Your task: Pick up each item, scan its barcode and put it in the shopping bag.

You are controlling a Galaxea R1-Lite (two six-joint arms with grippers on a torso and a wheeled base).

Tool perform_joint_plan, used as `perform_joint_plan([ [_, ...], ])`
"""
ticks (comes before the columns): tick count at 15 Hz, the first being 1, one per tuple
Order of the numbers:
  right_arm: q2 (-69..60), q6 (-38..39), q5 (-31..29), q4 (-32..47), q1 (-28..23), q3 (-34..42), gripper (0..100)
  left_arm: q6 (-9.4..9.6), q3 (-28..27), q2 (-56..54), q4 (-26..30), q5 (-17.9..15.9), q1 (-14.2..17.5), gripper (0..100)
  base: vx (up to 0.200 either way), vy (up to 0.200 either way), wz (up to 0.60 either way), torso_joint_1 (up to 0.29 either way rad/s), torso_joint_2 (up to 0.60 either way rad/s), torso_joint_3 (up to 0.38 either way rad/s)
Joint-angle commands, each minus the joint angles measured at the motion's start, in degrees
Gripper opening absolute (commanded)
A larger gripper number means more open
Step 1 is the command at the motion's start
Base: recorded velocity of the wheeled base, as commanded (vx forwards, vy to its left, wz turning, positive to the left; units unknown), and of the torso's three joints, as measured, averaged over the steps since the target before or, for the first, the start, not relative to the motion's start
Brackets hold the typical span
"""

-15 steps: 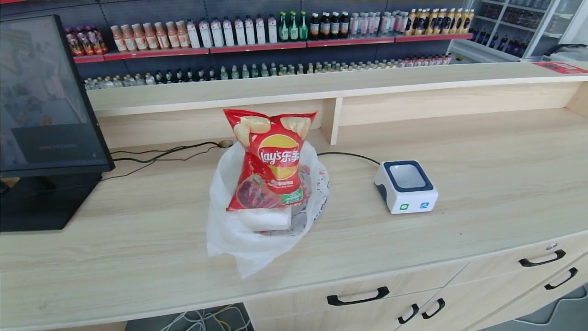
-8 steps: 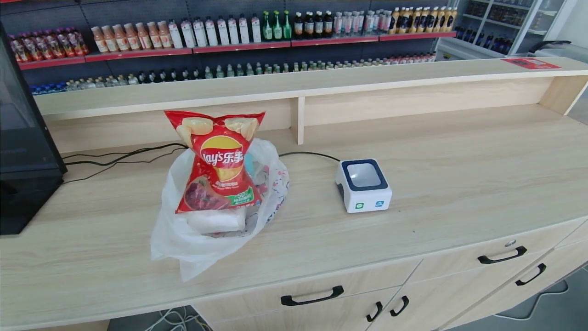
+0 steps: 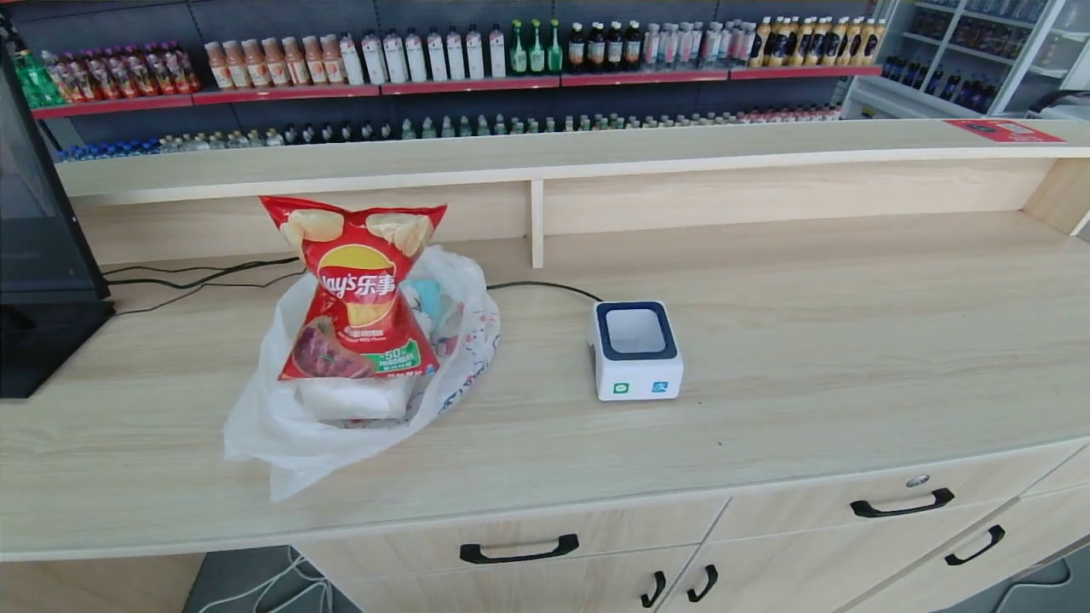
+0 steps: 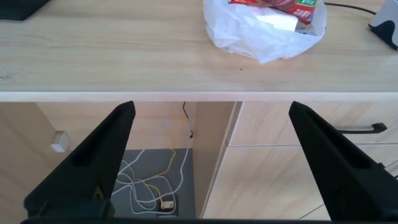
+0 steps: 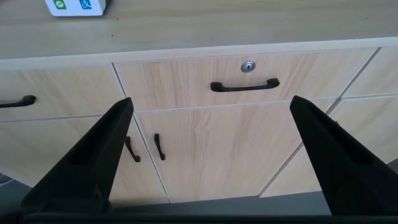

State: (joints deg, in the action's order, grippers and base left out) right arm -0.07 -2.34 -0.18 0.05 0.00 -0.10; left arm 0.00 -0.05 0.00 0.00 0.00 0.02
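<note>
Left jaws spread, empty, below the bench (image 4: 124, 56) edge; right jaws likewise, facing a drawer handle (image 5: 244, 85). Up beyond the left jaws, chip bag (image 3: 358, 294) stood half-sunk in the shopping bag (image 3: 272, 426). Risk: nudging slack plastic could topple it out.

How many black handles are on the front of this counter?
5: a left drawer handle below the shopping bag, two upright door handles below the barcode scanner, a middle drawer handle under the keyhole, a right handle. Others may be hidden.
</note>
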Motion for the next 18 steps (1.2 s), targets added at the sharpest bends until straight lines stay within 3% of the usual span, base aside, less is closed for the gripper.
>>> perform_joint_plan([
  [1,0.07,-0.30,0.01,-0.05,0.00,0.01,100,0.00,-0.04,0.09,0.00,0.00,0.06,100,0.000,-0.200,0.00,0.007,0.00,0.002],
  [5,0.07,-0.12,0.01,-0.05,0.00,0.01,100,0.00,0.05,0.09,0.00,0.00,-0.02,100,0.000,-0.200,0.00,-0.001,0.00,0.000],
  [9,0.07,0.06,0.01,-0.05,0.00,0.01,100,0.09,-0.04,0.09,0.00,0.00,-0.02,100,0.000,-0.200,0.45,0.002,0.00,0.001],
  [12,0.07,0.06,0.01,-0.05,0.00,0.01,100,0.00,0.05,0.00,0.00,0.00,-0.02,100,0.000,0.000,0.00,0.000,0.00,0.000],
  [18,0.07,0.06,0.01,-0.05,0.00,0.01,100,-0.18,0.05,0.09,-0.09,0.00,0.06,100,-0.200,0.000,0.00,0.002,0.01,0.002],
])
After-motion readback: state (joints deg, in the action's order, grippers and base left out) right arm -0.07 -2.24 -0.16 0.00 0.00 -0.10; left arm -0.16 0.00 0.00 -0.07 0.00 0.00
